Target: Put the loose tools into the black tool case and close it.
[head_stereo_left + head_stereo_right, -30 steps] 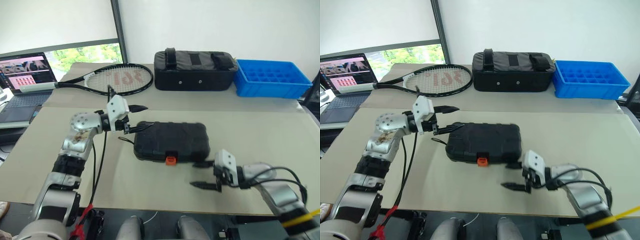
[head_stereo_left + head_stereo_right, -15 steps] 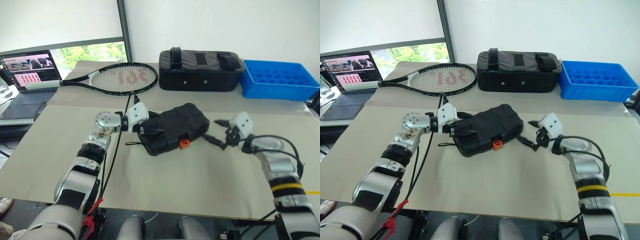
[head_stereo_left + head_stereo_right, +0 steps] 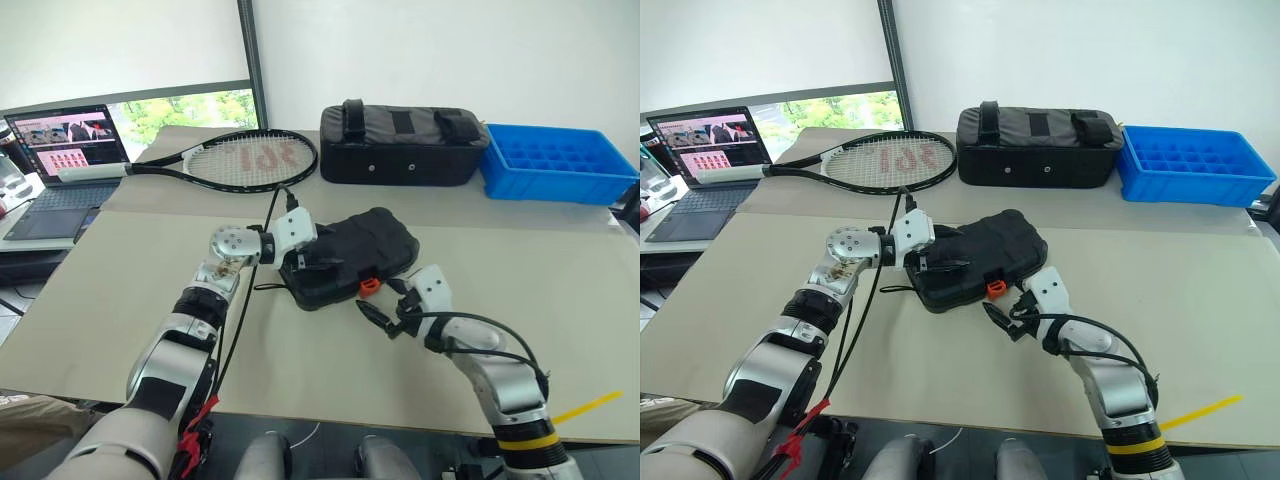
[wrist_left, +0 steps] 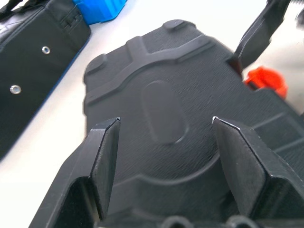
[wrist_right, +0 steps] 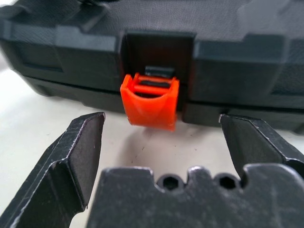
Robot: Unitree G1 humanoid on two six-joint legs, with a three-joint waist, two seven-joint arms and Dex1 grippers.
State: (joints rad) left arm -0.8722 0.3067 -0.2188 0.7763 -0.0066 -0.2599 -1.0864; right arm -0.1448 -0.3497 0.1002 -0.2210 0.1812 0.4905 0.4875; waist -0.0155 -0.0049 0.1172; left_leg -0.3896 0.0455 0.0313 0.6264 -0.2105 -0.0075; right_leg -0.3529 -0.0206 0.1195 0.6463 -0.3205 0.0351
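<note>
The left arm reaches in from the side, forearm nearly level, and its left end effector [image 3: 312, 262] lies over the near-left end of the black tool case [image 3: 375, 245], fingers spread wide above the lid; whether they actually press on the plastic is hard to tell from the head views. The right arm bends in from the counter's near edge, wrist angled towards the case front, and the right end effector [image 3: 1005, 314] hovers just before the orange latch [image 5: 150, 100] with its two black fingers well apart, holding nothing.

The case sits closed near the middle of the beige counter [image 3: 520, 280], turned at a slant. Its lid is matt, grained moulded plastic with raised ribs and a shallow oval dimple (clearest in the left wrist view). The latch is a small glossy orange clip set in a square recess at the seam.

Behind it lie a tennis racket [image 3: 245, 158], a black fabric bag [image 3: 405, 145] with straps and a blue plastic tray [image 3: 555, 160] with a grid of cells. A laptop [image 3: 60, 165] stands open at the far left.
</note>
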